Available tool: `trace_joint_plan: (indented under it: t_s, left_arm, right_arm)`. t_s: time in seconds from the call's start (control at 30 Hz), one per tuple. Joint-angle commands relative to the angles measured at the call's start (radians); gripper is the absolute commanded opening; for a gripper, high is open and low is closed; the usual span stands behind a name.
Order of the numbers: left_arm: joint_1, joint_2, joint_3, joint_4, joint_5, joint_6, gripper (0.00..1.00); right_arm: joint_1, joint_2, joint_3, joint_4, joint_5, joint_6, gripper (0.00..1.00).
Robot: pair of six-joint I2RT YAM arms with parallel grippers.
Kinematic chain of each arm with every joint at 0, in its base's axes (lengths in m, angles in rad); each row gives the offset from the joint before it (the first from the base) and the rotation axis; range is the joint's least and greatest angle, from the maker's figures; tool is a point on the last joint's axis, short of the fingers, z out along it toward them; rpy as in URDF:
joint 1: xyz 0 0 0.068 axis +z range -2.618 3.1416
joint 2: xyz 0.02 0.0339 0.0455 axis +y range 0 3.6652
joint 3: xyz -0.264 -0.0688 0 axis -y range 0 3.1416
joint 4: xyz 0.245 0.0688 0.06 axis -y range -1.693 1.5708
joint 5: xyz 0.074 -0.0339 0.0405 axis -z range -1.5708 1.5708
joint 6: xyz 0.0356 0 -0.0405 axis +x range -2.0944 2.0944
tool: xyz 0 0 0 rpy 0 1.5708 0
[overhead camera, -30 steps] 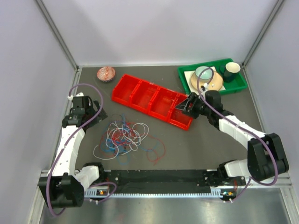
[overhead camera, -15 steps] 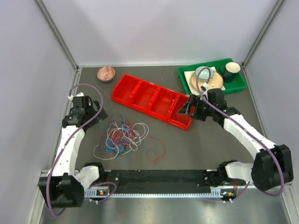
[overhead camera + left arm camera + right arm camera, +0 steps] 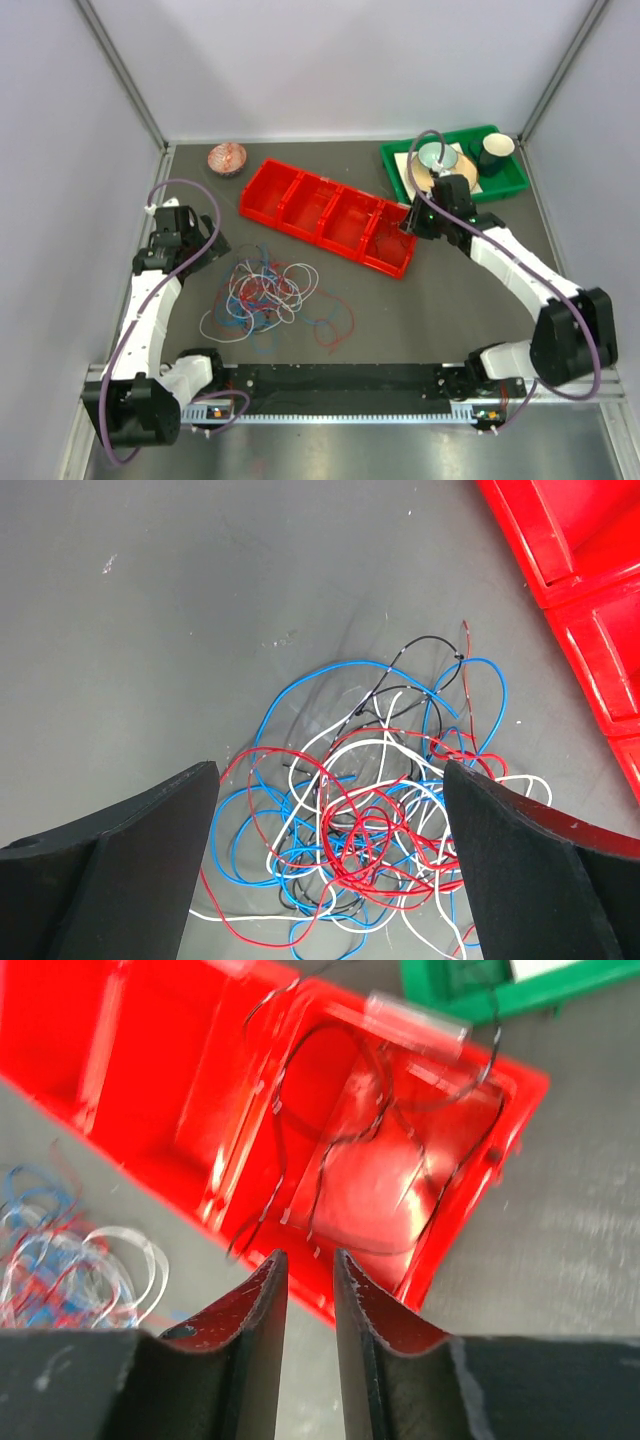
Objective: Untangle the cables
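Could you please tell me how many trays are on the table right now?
2: the red tray lies mid-table, just behind the cable pile, and the green tray sits in the far right corner. Nothing suggests another is hidden.

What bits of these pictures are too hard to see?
- Right wrist view: blur smears the black cable in the red tray; whether the right end effector pinches anything is unclear.
- Left wrist view: lower loops of the cables are hidden by the left fingers and bottom edge.
- Top view: single strands too thin to follow.
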State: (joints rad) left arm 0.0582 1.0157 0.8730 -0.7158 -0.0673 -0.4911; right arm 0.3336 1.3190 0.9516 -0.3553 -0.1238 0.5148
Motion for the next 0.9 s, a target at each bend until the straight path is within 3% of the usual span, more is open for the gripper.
trace_joint_plan:
  t_s: [0.0,0.3,0.4,0.67,0.77,0.87]
  left_arm:
    - [-0.001,-0.025,0.014,0.032,0.004,0.002,0.99]
    - [-0.001,-0.016,0.020,0.036,0.020,0.008,0.99]
    - [-0.001,-0.016,0.017,0.044,0.024,0.006,0.99]
    - [-0.001,-0.003,0.014,0.049,0.006,0.009,0.99]
    - [-0.001,0.000,0.017,0.053,0.003,0.013,0.99]
    - [-0.003,0.007,0.018,0.056,0.006,0.011,0.99]
  right_arm:
    - [0.015,0.123,0.085,0.084,0.091,-0.016,0.24]
    - [0.016,0.422,0.191,0.162,0.004,0.002,0.07]
    - [0.016,0.389,0.158,0.161,-0.005,-0.009,0.05]
    - [0.025,0.114,0.049,0.081,0.021,-0.030,0.07]
    - [0.027,0.065,0.030,0.033,0.024,-0.045,0.11]
    - [0.030,0.028,0.027,0.007,0.024,-0.067,0.22]
